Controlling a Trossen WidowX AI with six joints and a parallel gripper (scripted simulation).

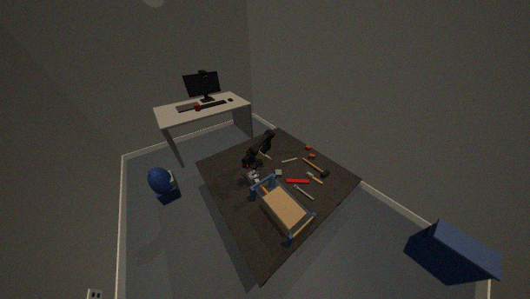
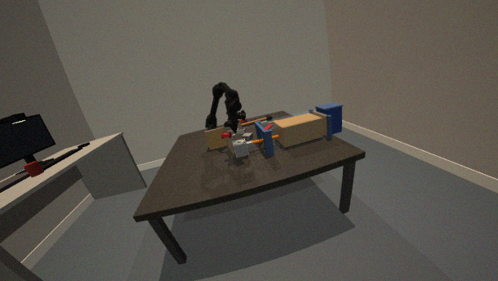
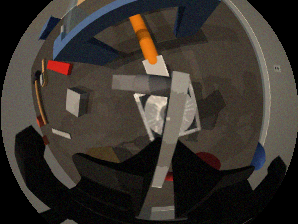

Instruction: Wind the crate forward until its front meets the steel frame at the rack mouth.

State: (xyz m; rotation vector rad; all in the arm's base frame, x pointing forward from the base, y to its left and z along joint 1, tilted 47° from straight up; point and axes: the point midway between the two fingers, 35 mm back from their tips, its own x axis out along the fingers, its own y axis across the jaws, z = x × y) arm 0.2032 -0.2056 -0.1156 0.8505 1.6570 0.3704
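Observation:
My gripper (image 1: 251, 164) (image 2: 234, 128) (image 3: 166, 142) is shut on the grey winch handle (image 3: 169, 143), whose red knob (image 2: 225, 135) sticks out to the side. The handle hangs right over the grey hand winch (image 1: 253, 176) (image 2: 240, 148) (image 3: 158, 112); I cannot tell whether its key is in the top hole. An orange strap (image 2: 261, 140) (image 3: 147, 43) runs from the winch through the blue frame (image 1: 262, 182) (image 2: 264, 136) (image 3: 133, 19) at the rack's mouth to the tan crate (image 1: 284, 208) (image 2: 298, 128). The crate sits flat inside the cubby, behind the frame.
A hammer (image 1: 314, 166), a red bar (image 1: 297, 181), a wrench (image 1: 303, 192), orange blocks (image 1: 309, 155) and grey plates lie on the bench to the right of the arm. A tan box (image 2: 215, 139) stands just left of the winch. A desk with a monitor (image 1: 202, 84) stands behind.

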